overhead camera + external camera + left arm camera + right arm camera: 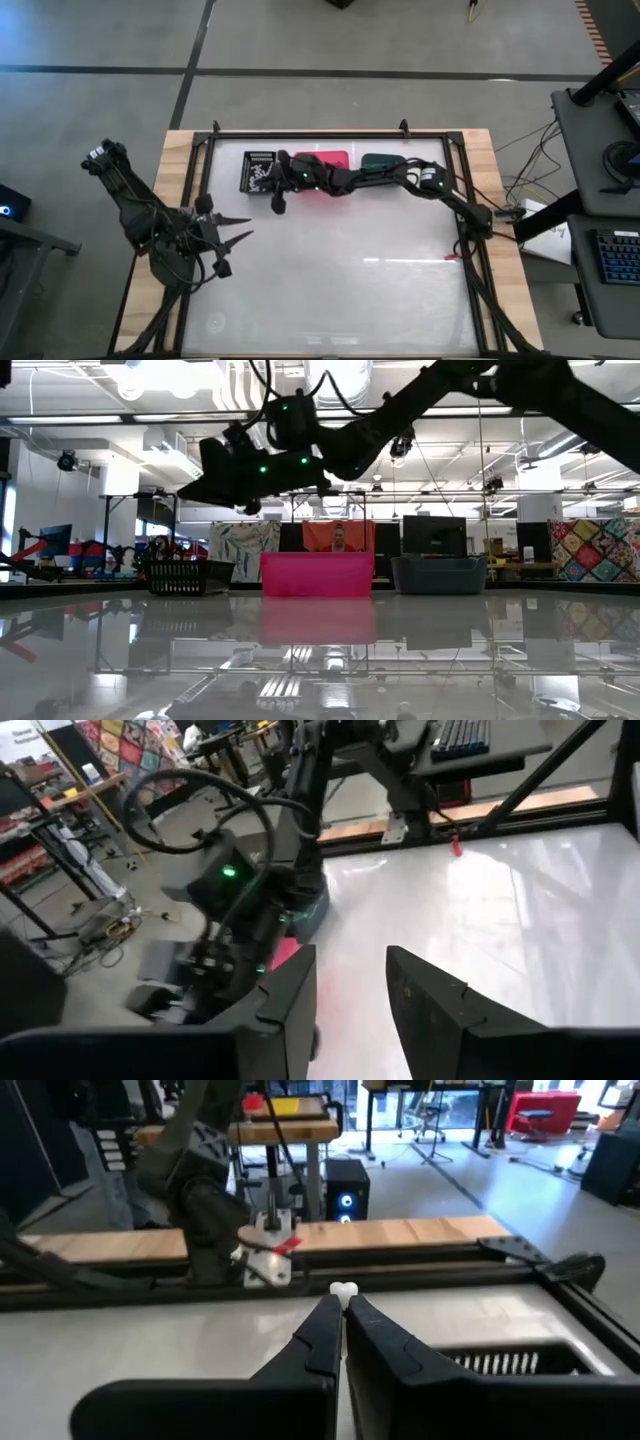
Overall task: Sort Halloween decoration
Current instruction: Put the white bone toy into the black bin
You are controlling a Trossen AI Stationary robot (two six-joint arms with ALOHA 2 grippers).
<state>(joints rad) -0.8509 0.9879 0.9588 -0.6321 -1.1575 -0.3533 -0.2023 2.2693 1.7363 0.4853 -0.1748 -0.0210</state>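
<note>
My right gripper (343,1302) reaches level across the table's far side, well above the tabletop (190,493), beside the black slatted bin (260,170). It is shut on a tiny white trinket (345,1290). The black bin (520,1358) lies just below and to the side of the fingers. A pink bin (322,160) and a teal bin (382,160) stand in the same far row. My left gripper (238,238) hovers open at the table's left side with nothing between its fingers (300,970). My right gripper pinches the white trinket's lower part (345,1294) between the very tips of its two fingers. The fingers lie level and point toward the table's left edge. The trinket's rounded top pokes out beyond the tips, lifted clear of table and bins.
A black rail frame (330,133) runs around the glossy white tabletop (350,280), with wooden edges outside it. A small red piece (452,255) sits on the right rail. Beyond the pink bin (315,575) a person (340,538) shows in the room.
</note>
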